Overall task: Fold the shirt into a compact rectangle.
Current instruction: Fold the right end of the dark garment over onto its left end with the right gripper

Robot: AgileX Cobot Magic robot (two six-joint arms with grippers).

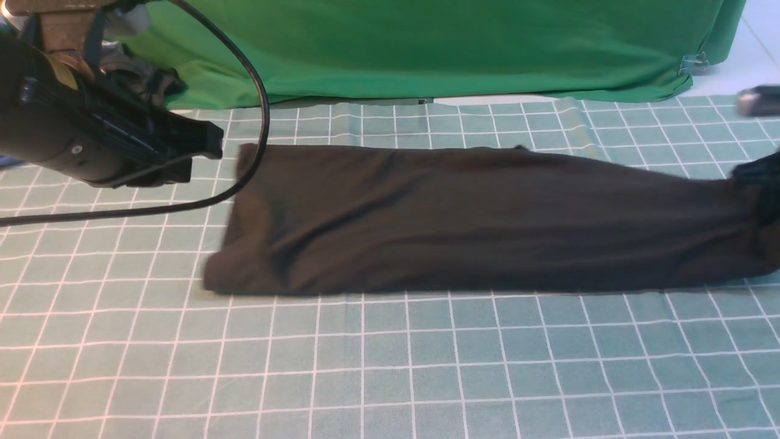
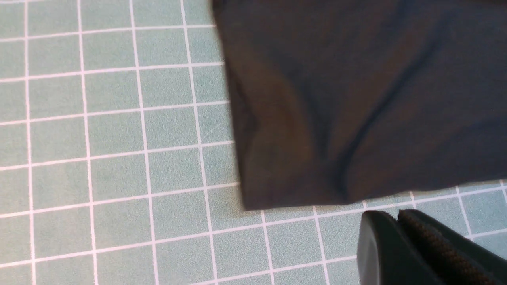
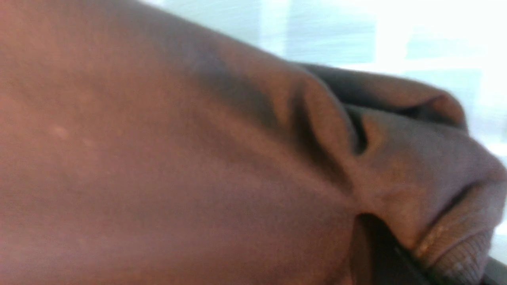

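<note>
The black shirt (image 1: 475,219) lies on the checked table cover as a long folded strip running left to right, plain side up. Its right end is bunched and lifted a little where my right gripper (image 1: 760,180) is shut on it. In the right wrist view the shirt (image 3: 178,158) fills the frame, and a ribbed edge (image 3: 455,253) is gathered against a dark finger (image 3: 376,253). My left gripper (image 2: 396,215) is shut with nothing in it. It hangs just off a corner at the shirt's (image 2: 356,99) left end, without touching. In the front view the left gripper (image 1: 210,139) sits raised beside that end.
A big green cloth (image 1: 426,49) hangs along the back edge, with a metal clip (image 1: 694,61) at its right. A dark crumpled garment (image 1: 146,79) lies at the back left. A black cable (image 1: 262,110) loops from the left arm. The checked table cover (image 1: 390,366) spreads in front.
</note>
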